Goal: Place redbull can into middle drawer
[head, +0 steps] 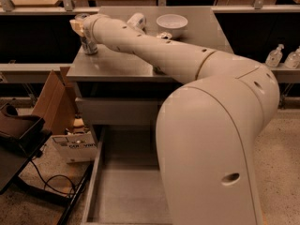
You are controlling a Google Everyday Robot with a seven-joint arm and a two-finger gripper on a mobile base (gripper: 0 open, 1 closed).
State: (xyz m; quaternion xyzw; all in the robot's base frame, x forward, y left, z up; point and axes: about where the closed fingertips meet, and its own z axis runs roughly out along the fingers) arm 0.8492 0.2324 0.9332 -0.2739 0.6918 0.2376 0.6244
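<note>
The redbull can (88,45) stands upright at the far left of the cabinet top (122,64); its silver lower body shows and its upper part is covered by my wrist. My gripper (78,25) is at the can's upper part, at the end of the arm stretched across the cabinet top from the right. The middle drawer (124,191) is pulled out low in front of the cabinet, its grey floor bare, its right part hidden behind my arm's large shoulder.
A white bowl (171,22) and a lying pale container (137,19) sit at the back of the cabinet top. A cardboard box (54,100), a white carton (75,146) and cables lie on the floor at left. Clear bottles (274,56) stand at far right.
</note>
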